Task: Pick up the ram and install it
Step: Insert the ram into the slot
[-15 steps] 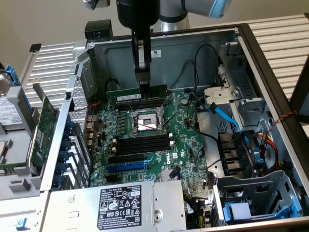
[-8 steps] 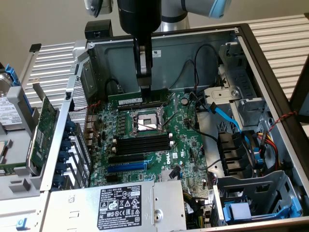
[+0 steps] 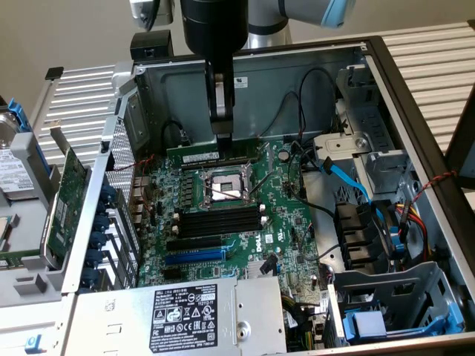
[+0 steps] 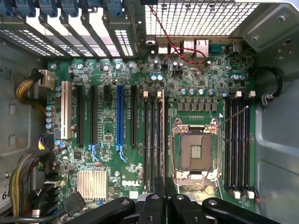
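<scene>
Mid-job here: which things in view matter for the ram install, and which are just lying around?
Job: the ram, clamped in the gripper; memory slots.
Lying about: expansion card outside the case; hard drive; blue cable; power supply.

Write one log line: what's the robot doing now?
fingers: shut on ram | ram: held over motherboard, beside CPU socket | place: inside computer case
</scene>
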Controlling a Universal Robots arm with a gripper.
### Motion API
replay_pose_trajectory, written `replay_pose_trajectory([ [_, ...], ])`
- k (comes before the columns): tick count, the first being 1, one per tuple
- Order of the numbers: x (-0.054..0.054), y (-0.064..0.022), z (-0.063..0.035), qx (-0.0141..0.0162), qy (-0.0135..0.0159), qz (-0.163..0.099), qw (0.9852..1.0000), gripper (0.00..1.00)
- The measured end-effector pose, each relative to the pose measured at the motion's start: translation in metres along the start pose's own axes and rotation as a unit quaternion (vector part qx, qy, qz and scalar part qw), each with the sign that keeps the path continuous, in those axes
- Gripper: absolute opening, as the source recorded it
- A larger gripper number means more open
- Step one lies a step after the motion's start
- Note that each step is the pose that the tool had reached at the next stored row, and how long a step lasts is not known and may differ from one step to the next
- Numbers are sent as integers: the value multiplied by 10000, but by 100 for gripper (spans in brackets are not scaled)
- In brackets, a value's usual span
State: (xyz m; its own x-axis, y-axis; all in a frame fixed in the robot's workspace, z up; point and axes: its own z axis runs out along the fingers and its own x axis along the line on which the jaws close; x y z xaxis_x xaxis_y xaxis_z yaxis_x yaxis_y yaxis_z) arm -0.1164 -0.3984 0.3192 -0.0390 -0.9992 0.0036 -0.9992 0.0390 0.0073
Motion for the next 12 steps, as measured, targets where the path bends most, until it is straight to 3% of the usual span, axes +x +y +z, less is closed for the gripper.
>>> replay_pose_trajectory([
  [12, -2, 0, 47, 8, 0, 1, 10000, 12],
])
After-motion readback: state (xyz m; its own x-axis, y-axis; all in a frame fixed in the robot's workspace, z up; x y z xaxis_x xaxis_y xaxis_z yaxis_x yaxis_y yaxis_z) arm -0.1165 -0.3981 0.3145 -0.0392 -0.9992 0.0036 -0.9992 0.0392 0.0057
